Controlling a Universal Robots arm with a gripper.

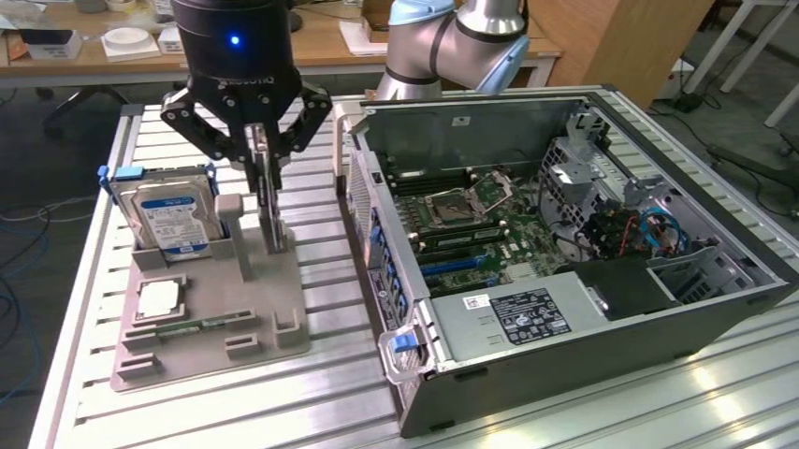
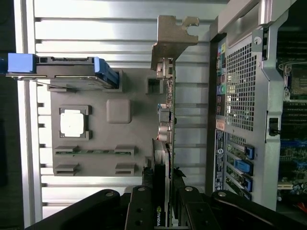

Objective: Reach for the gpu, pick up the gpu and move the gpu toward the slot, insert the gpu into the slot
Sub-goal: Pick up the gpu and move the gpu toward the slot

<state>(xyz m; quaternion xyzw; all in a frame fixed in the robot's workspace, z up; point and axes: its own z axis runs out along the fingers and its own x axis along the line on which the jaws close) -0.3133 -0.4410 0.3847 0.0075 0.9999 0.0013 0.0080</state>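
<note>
We see a hard drive [image 1: 168, 210] upright in a grey holder [image 1: 268, 313], a processor [image 1: 160, 299] flat in it, and an open case [image 1: 600, 351] beside, on the table [image 1: 312, 407].

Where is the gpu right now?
On the exterior view's left, the gpu hangs upright above the grey holder, between the hard drive and the computer case, with the gripper shut on its top edge.

Ext cam high oblique, wrist cam top-down, close, shared fixture [image 1: 268, 290] [image 2: 139, 134]
</note>
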